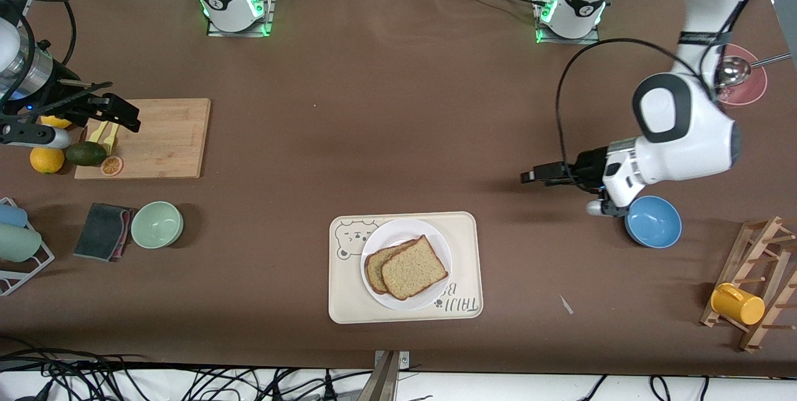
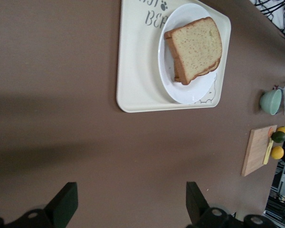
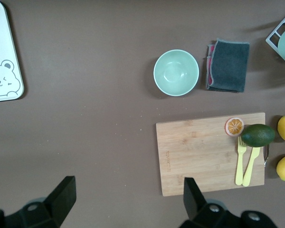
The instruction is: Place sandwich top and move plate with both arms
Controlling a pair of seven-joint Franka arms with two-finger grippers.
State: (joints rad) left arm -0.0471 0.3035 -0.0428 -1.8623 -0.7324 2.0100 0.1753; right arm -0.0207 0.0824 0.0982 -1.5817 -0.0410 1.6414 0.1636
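We see lt-brown speckled bread point(image 1: 414, 267) w/ darker crust, white plate point(image 1: 438, 240), cream tray point(image 1: 464, 264) w/ bear print, blue bowl point(image 1: 653, 221), pale green bowl point(image 1: 156, 224), yellow mug point(image 1: 737, 304), brown table point(image 1: 386, 108).

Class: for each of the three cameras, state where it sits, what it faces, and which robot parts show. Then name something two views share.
Front: high across the table, facing both arms' bases; left gripper beside the blue bowl.
Left wrist: faces the sandwich top on the plate; open jaws show.
Right wrist: faces the cutting board; open jaws show.
Shared: the green bowl.
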